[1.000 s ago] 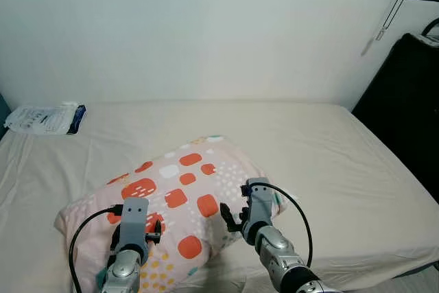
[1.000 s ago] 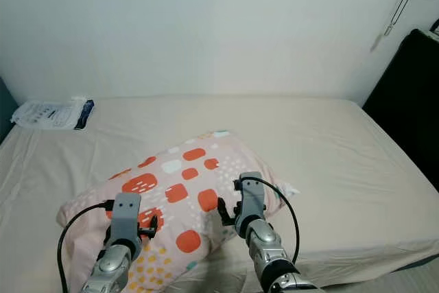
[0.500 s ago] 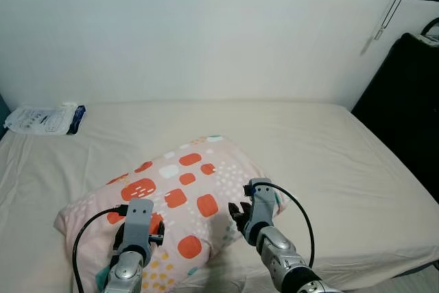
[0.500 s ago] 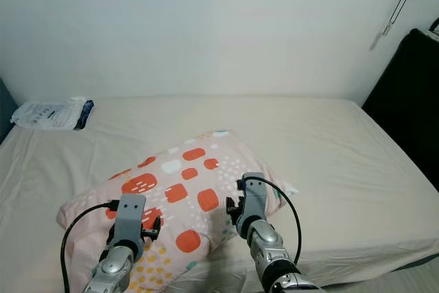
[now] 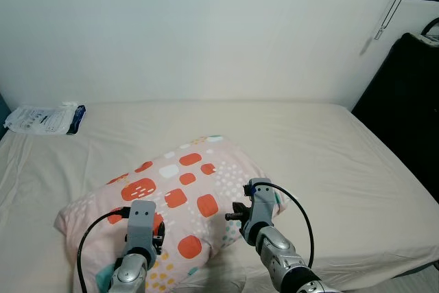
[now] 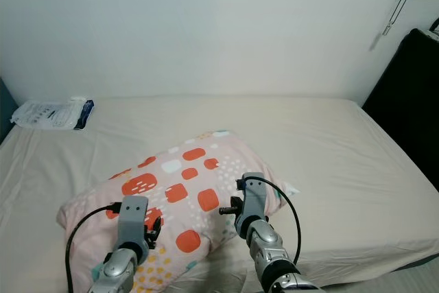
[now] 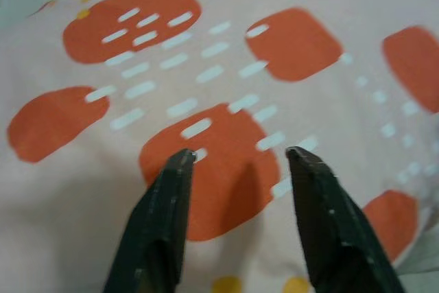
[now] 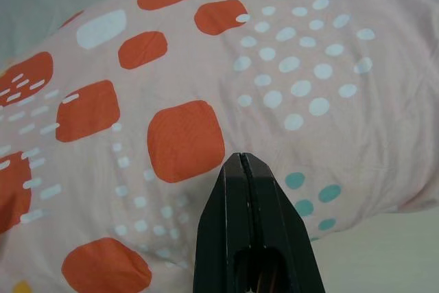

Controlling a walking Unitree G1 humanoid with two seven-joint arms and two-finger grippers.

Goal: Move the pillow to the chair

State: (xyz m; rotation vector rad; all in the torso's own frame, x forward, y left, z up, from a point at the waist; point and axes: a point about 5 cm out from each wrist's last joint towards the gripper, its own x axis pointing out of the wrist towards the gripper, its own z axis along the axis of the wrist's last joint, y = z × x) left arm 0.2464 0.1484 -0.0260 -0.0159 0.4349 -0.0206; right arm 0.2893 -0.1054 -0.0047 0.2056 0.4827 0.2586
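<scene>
Right pincer [image 8: 241, 169] now together beside pillow [image 5: 185, 183]; left pincer [image 7: 240, 159] apart, as before.

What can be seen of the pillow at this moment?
The pillow is soft and plump, in pale pink fabric printed with orange-red rounded squares, white dots and dashes, and a few teal and yellow spots. It lies flat and askew on the beige bed, near its front edge. The left claw is open with its tips at an orange patch; the right claw, shut, is at its near side. It isn't lifted.
</scene>
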